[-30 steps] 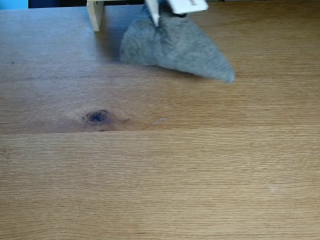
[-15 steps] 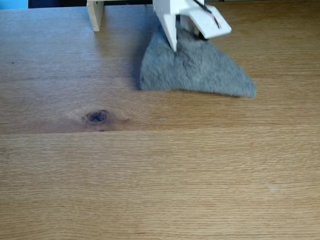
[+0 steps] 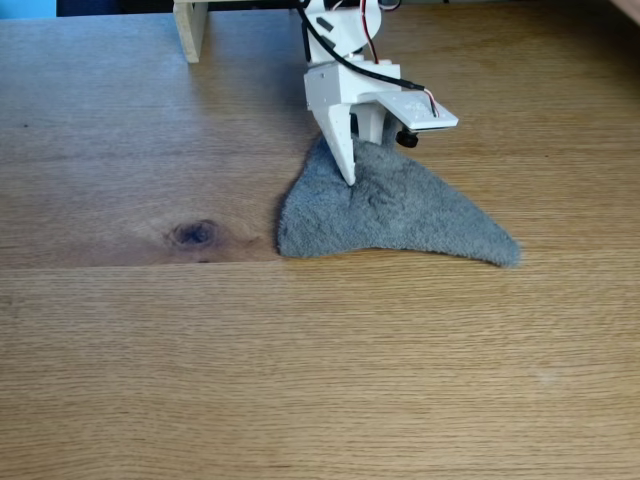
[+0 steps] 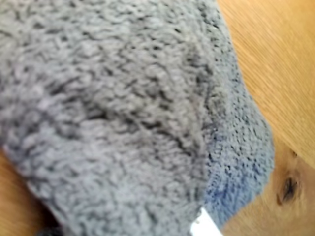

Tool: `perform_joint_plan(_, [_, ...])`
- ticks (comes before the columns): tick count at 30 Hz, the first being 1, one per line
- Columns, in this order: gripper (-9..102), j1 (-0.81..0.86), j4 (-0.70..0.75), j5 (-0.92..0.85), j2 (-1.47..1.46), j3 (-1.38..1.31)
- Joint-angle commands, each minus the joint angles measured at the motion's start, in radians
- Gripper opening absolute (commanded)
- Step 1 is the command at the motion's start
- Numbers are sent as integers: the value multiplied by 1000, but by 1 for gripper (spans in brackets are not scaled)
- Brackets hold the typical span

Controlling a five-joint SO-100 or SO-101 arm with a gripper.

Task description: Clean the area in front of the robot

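fixed view: fingers pinched together on grey cloth; cloth lies on tabletop

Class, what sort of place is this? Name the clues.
Probably a home or hobby workbench: a light oak tabletop with a dark knot, a white arm's gripper pressing a grey terry cloth.
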Motion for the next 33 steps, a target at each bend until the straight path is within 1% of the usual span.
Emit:
perform_joint_plan(1, [0,21,-133,-43,-83,-60])
perform_joint_plan(3, [0,34,-146,-49,-124,-60])
perform_joint_plan(8, [0,92,-276,-95,-195,-64])
perform_joint_plan(11, [0,129,-273,-101,-213,-138])
perform_joint_plan(14, [0,167,-192,-106,-241,-284])
perform_joint_plan(19, [0,241,3,-137,-344,-577])
perform_joint_plan(25, [0,356,92,-193,-531,-876])
perform_joint_plan(27, [0,403,124,-196,-558,-937])
perform_joint_plan(30, [0,466,265,-152,-552,-985])
perform_joint_plan(33, [0,485,419,-112,-505,-985])
